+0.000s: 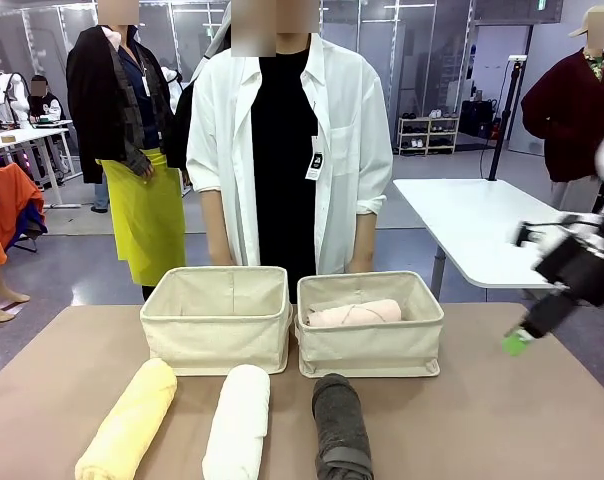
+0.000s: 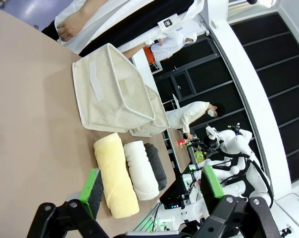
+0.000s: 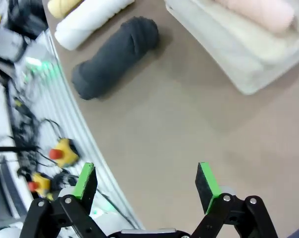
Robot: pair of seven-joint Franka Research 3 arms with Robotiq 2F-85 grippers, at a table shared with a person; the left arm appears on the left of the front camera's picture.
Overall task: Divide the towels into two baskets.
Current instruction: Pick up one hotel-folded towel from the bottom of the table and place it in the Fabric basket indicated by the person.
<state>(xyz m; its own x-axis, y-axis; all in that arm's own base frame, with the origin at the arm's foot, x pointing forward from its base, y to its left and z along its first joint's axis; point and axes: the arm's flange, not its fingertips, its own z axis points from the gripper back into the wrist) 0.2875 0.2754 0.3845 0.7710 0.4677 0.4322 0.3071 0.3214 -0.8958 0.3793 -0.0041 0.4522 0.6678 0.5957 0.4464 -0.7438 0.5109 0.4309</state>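
Observation:
Two cream baskets stand side by side at the far middle of the table, the left basket [image 1: 217,335] with nothing showing inside and the right basket [image 1: 370,350] holding the pale pink towel [image 1: 354,313]. In front of them lie the yellow towel [image 1: 130,420], the white towel [image 1: 237,422] and the dark grey towel [image 1: 340,428]. My right gripper [image 1: 520,338] hovers open at the table's right side, above bare tabletop, with the grey towel [image 3: 115,57] and the pink towel [image 3: 258,12] ahead of it. My left gripper [image 2: 152,186] is open and holds nothing, near the yellow towel [image 2: 115,176].
A person in a white shirt [image 1: 282,150] stands right behind the baskets, arms down. A white table [image 1: 472,225] stands at the back right. Past the table's near edge lie cables and a yellow stop button [image 3: 63,151].

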